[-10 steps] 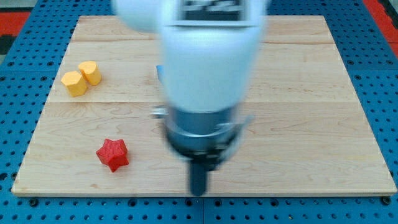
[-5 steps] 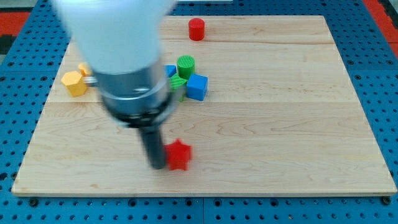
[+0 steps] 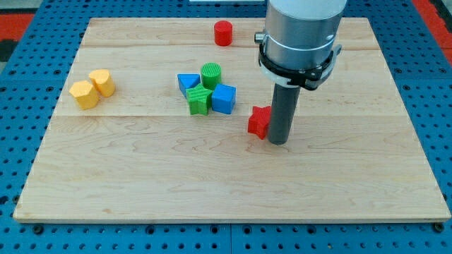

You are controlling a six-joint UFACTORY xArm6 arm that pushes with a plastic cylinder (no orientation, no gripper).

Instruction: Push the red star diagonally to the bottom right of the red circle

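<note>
My tip [image 3: 279, 142] rests on the counter [image 3: 353, 176] just right of centre, touching the red star's [image 3: 259, 121] right side; no fingers are present. The red circle [image 3: 223, 33] stands near the top edge.

The rod hid the right-hand part of the red star [image 3: 258, 121], so contact between my tip [image 3: 278, 142] and the block could not be confirmed. The arm's upper body was cut off by the view's top edge. The green star [image 3: 199, 101] partly covered the blue block [image 3: 188, 82] behind it, whose shape was unclear.
</note>
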